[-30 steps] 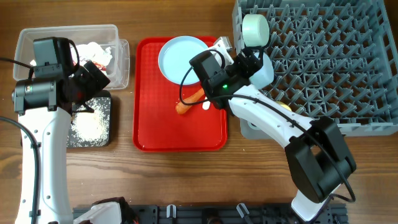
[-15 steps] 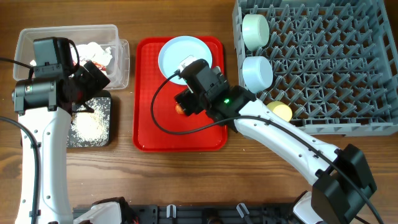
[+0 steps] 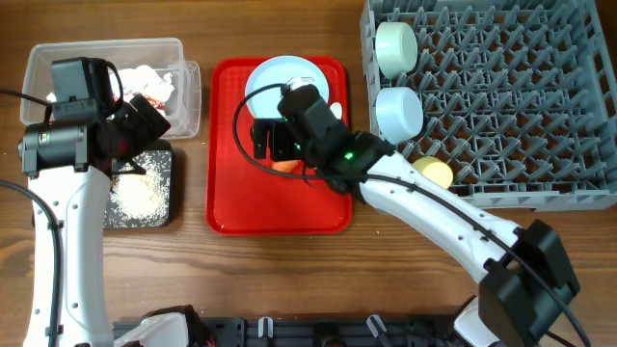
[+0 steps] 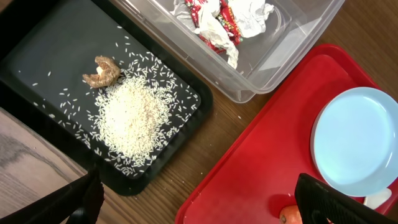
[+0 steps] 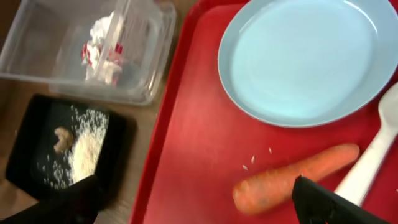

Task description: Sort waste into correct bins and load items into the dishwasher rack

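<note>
Right tool [image 5: 196, 194] is hovering well above the red tray [image 5: 186, 143], fingers spread wide and gripping nothing. A second ago it was sitting at the 9 o'clock edge of the rack [image 3: 501, 96]; since then it has been swinging across toward 9 o'clock. That is leaving the lower bowl [image 3: 398, 111] standing in the rack under the upper bowl [image 3: 395, 43], with the yellow cup [image 3: 434, 172] at the rack's 7 o'clock corner. The bowl step is looking finished, and the carrot [image 5: 292, 177] is looking like the next target. It is lying on the red tray at 6 o'clock of the plate [image 5: 305, 56], closer to the tool's right finger than its left. The spoon [image 5: 373, 155] is lying just beside the carrot's 3 o'clock end; I cannot tell whether they are touching, so a pinch there is risking dragging both. The rice [image 5: 87, 152] and brown scrap [image 5: 62, 138] are sitting in the black tray [image 5: 25, 143], and the paper [image 5: 102, 53] in the clear tub [image 5: 37, 56], so the carrot probably belongs with the food. The left tool [image 4: 199, 208], also spread and empty, is hanging unmoved over the tabletop [image 3: 289, 280] by those bins, crowding the path toward 9 o'clock.
</note>
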